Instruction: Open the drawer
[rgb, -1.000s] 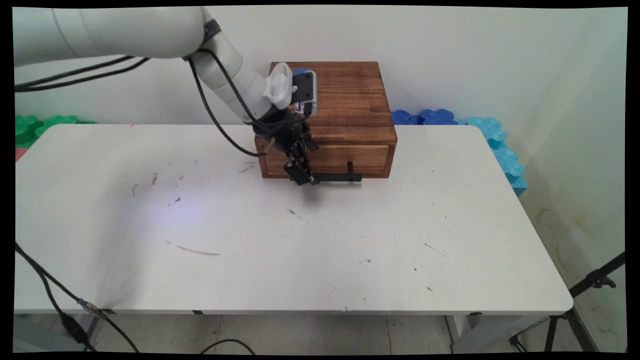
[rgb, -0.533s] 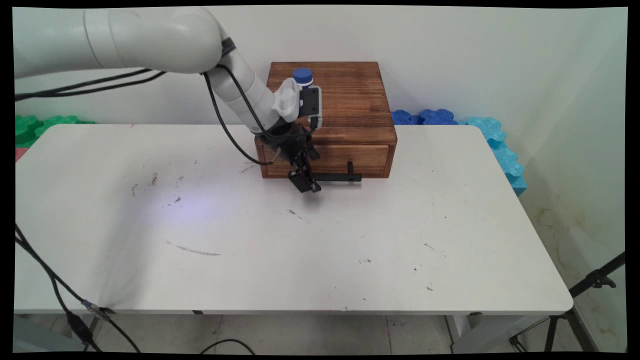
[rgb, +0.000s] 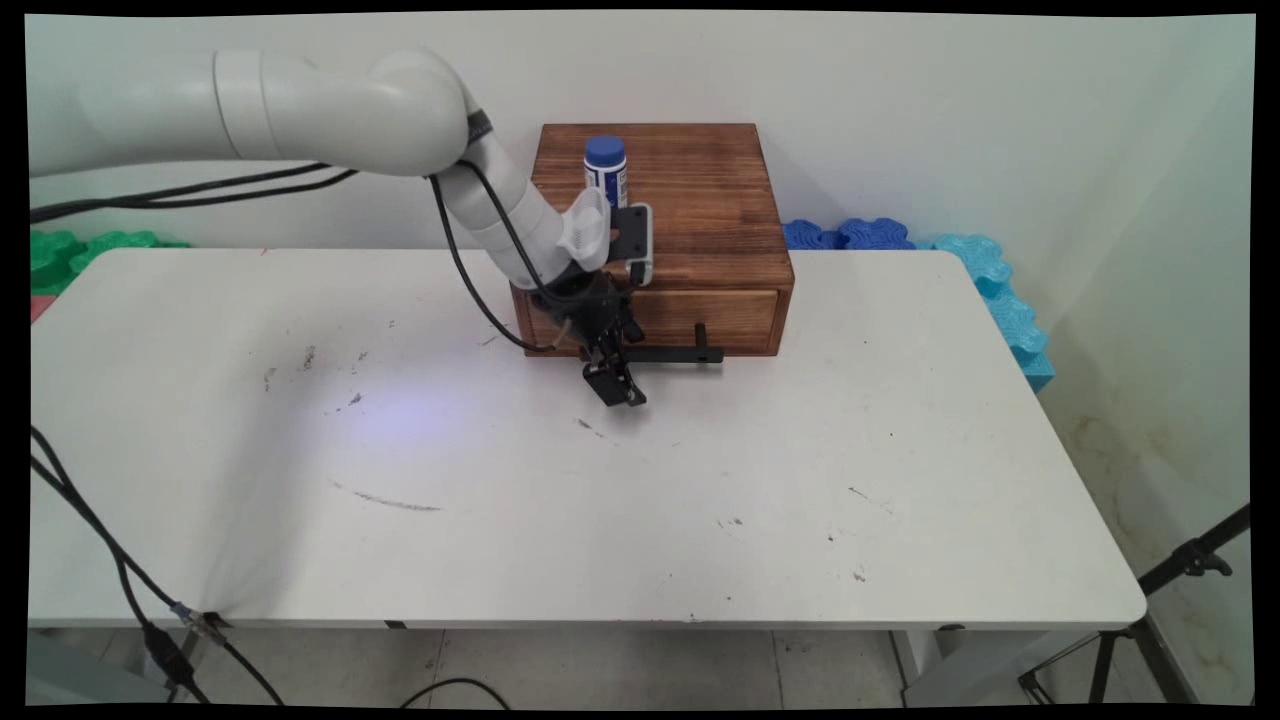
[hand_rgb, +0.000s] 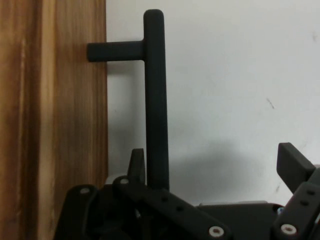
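A wooden box (rgb: 660, 235) stands at the desk's (rgb: 700, 500) far edge, about midway along it and close to the wall. A single drawer (rgb: 740, 318) fills its front, pushed in flush, so whatever it may hold is hidden. On the box's top, toward its far left corner, a small white bottle (rgb: 606, 170) with a blue cap stands upright. A black bar handle (rgb: 675, 354) juts from the drawer front on short posts and runs along it, just above the desk.

The claw (rgb: 620, 385) hangs low over the desk just in front of the box's left half, at the handle's left end and slightly nearer the desk's front edge than the bar. It is spread wide and grips nothing.

The hand view (hand_rgb: 215, 172) settles what the main view leaves unclear: one finger (hand_rgb: 137, 165) sits between the bar (hand_rgb: 155, 100) and the drawer's wooden face (hand_rgb: 55, 115), the other finger (hand_rgb: 295, 167) stands well off on the bar's far side over bare white desk, so the bar runs between them, much closer to the first. Whether that finger touches the bar, I cannot tell. Only the main view shows the bottle, the box's top, and the blue foam tiles (rgb: 920, 245) behind the desk's far right corner, with green ones (rgb: 70, 252) at the far left.
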